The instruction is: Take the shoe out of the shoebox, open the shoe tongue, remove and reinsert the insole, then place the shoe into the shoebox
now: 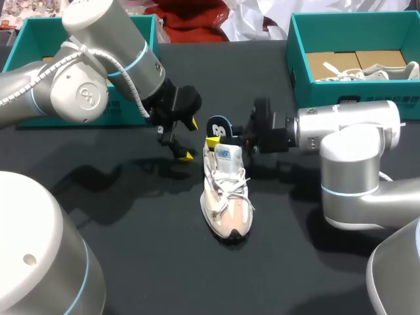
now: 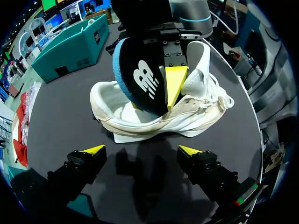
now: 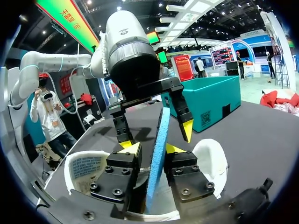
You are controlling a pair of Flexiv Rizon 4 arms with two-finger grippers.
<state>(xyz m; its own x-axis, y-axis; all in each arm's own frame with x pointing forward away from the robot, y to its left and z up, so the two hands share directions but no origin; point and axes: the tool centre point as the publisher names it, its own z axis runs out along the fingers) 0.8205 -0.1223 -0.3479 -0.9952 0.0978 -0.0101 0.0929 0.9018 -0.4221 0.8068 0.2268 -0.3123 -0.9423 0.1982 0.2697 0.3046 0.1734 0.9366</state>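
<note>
Right gripper [image 3: 152,148] clamps insole [image 2: 140,79] over shoe [image 2: 154,119] heel; left gripper [image 2: 142,150] open at ten o'clock. Judged mid-insertion; next, lower further in.

A: Head cam?
B: Fixed, high & to the rear, looks down on whole table [image 1: 131,262]. Farthest off; shoe [image 1: 226,197] sits mid-frame.
A: L wrist?
B: Low, close, looks past left gripper [image 2: 142,150] at shoe's side.
A: R wrist?
B: Closest: just over right gripper [image 3: 152,148], along insole [image 3: 162,123] edge, facing opp. way, twd left gripper.
A: Overlap?
B: All 3 get shoe + insole; each wrist cam sees the other's gripper; head cam sees both.
</note>
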